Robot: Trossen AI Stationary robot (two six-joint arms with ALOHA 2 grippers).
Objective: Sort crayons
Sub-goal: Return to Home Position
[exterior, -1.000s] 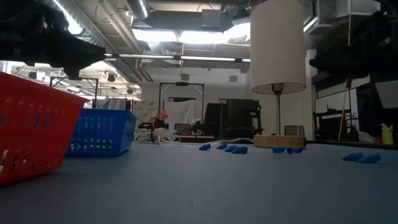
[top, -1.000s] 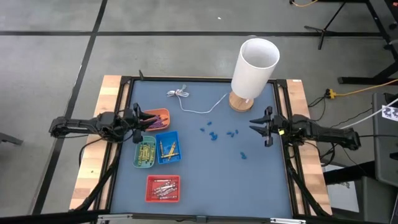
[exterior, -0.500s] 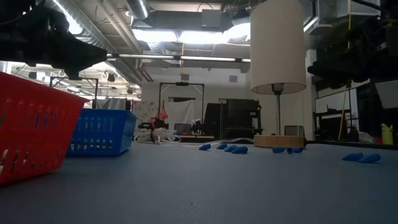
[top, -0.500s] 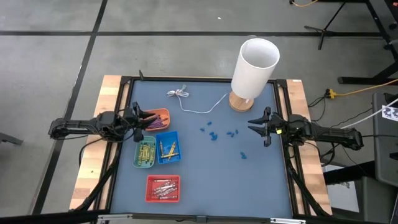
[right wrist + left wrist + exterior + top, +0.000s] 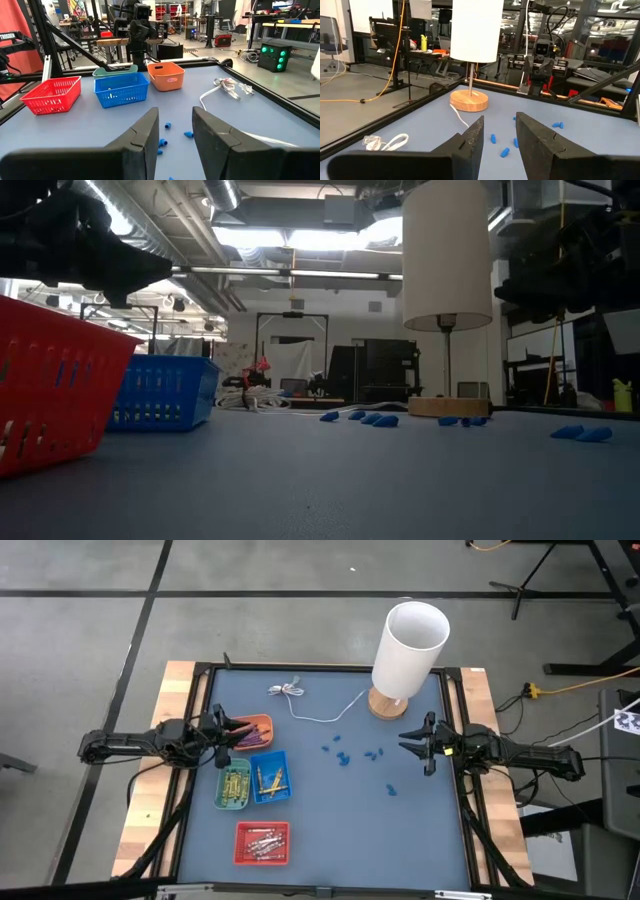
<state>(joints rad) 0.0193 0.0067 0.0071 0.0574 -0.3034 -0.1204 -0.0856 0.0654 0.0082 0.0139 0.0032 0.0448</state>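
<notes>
Now both arms are held high, left gripper [image 5: 234,734] fingers spread at the table's [image 5: 340,830] left edge over the orange bin [image 5: 263,719], right gripper [image 5: 409,743] spread near the right edge, crayons [image 5: 268,780] lying in the orange, green [image 5: 219,786], blue [image 5: 286,781] and red [image 5: 240,843] bins by the left edge.

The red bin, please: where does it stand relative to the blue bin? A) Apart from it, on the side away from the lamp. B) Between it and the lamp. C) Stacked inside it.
A: in the high view a gap separates the red bin from the blue bin, which is the nearer to the lamp.
</notes>
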